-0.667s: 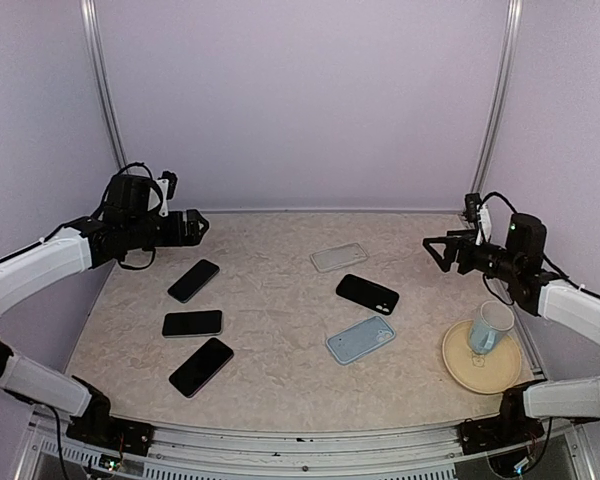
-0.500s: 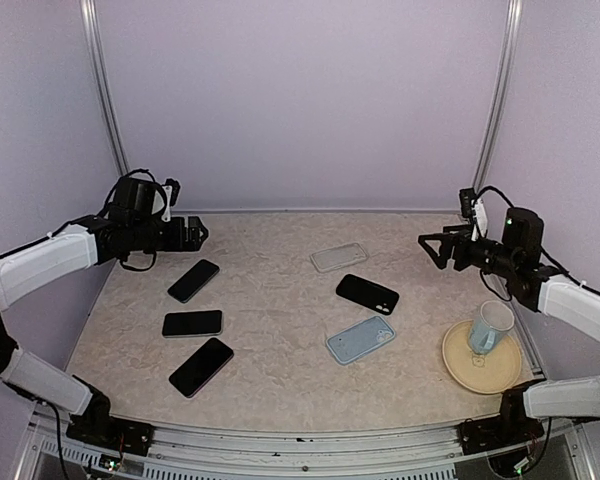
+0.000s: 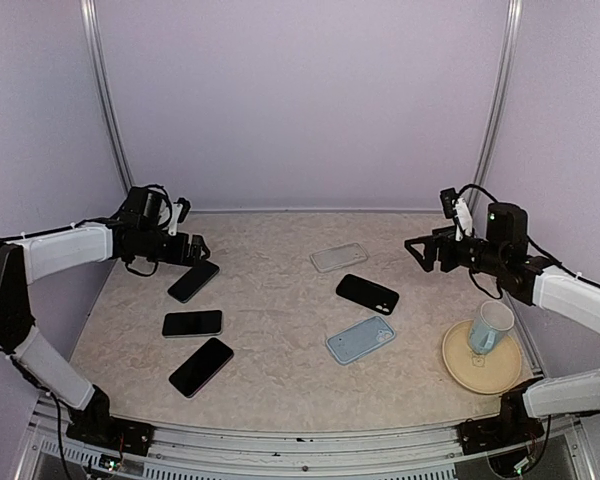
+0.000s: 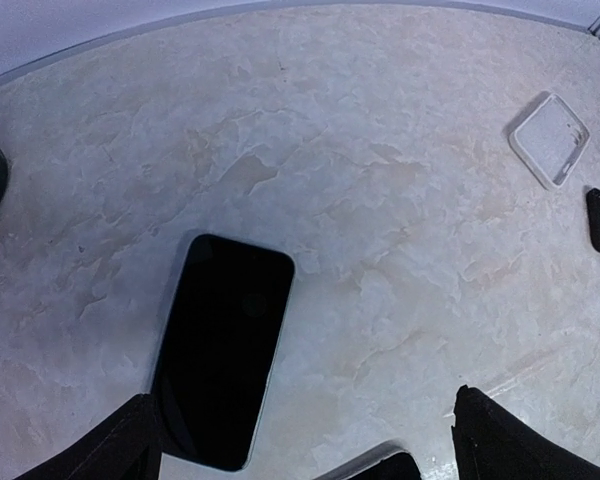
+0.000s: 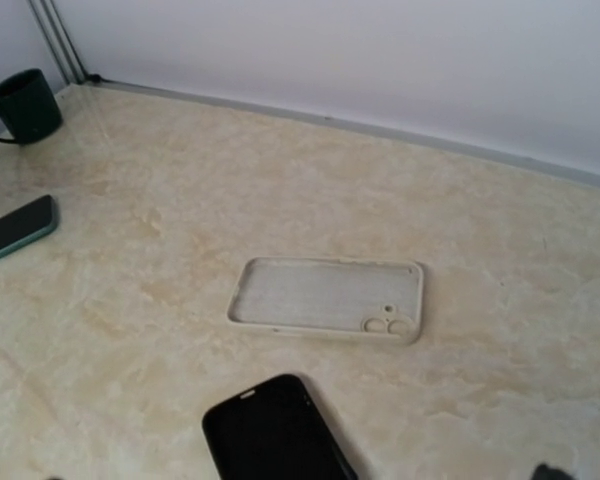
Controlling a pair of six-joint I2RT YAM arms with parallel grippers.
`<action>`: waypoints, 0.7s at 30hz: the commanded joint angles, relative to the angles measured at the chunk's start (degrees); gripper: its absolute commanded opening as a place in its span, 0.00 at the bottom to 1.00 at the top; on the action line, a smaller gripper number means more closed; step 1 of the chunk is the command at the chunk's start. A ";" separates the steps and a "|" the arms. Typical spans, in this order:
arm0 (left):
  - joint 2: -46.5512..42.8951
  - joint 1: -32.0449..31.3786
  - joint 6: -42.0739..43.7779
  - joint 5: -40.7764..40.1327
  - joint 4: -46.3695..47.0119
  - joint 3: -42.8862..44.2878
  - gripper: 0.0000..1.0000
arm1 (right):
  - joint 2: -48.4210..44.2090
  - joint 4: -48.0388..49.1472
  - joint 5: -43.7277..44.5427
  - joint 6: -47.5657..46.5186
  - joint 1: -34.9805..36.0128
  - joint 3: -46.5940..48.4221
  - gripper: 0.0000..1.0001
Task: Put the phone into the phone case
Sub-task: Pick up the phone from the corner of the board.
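Hovering over the back-left part of the bench [image 3: 280, 310], the left hand [image 3: 194, 250] is wide open and holding nothing, with a black phone [image 3: 193, 280] lying flat, screen up, just below it. In the left wrist view that phone sits right between the two fingers [image 4: 115, 450], so I'd guess it's the one about to get grabbed. Two more black phones [image 3: 192, 323] lie nearer the front on the same side, all apart from each other. The right hand [image 3: 416, 250] is up in the air on the other side, spread open and empty too, pointing toward the middle, where a whitish case [image 3: 338, 257] lies hollow side up. Just in front of it is a black slab [image 3: 367, 293]; can't tell whether it's a phone or a case. A light blue case [image 3: 360, 339] is closer to the front. Off to the right there's a mug [image 3: 491, 327] standing on a plate [image 3: 480, 372], and the right wrist view catches a dark green mug [image 5: 22, 105] in the far corner. Progress-wise this looks like square one: no phone is lifted or in any case. Everything is left: grab a phone, carry it over, line it up, press it in.
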 commanded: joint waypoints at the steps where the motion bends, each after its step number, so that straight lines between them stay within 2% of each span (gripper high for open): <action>1: 4.65 1.48 6.61 0.80 0.01 3.18 0.99 | 0.23 -1.48 1.17 0.95 1.03 0.80 1.00; 12: 15.21 1.88 16.10 -1.93 -0.85 6.03 0.99 | -1.70 -0.47 -0.71 4.96 1.22 -0.88 1.00; 21: 18.85 3.03 19.69 -2.07 0.28 8.19 0.99 | -3.05 -0.94 -2.00 5.65 2.29 -1.42 1.00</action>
